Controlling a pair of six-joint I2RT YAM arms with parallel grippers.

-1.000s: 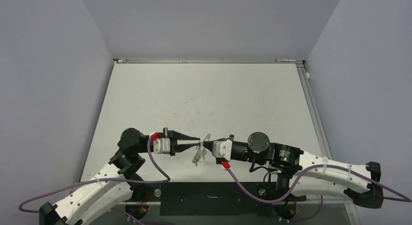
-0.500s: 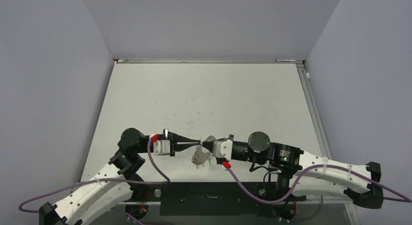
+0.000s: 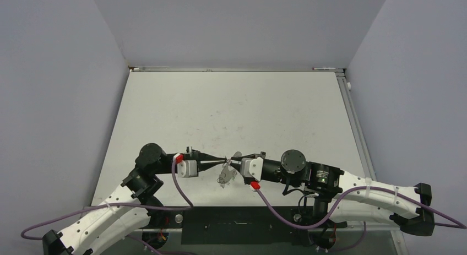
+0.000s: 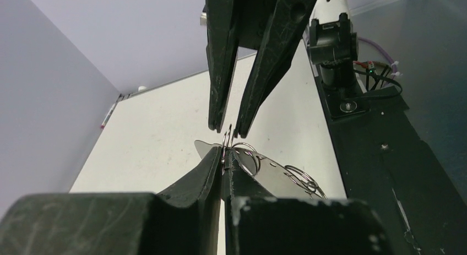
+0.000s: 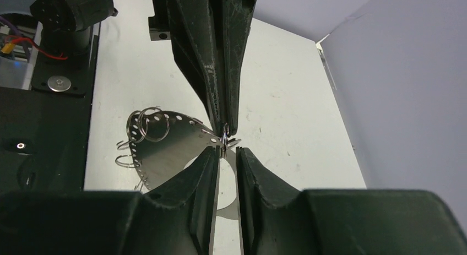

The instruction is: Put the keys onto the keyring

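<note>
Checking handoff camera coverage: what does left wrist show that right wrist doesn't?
Only left wrist: the right arm's base and the black board beside it.
Only right wrist: the left arm's base, plus the fan outline and row of holes on the plate of the keyring.
Both: left fingers shut on a thin wire of the keyring, right fingers slightly apart opposite them, small rings, white table.
</note>
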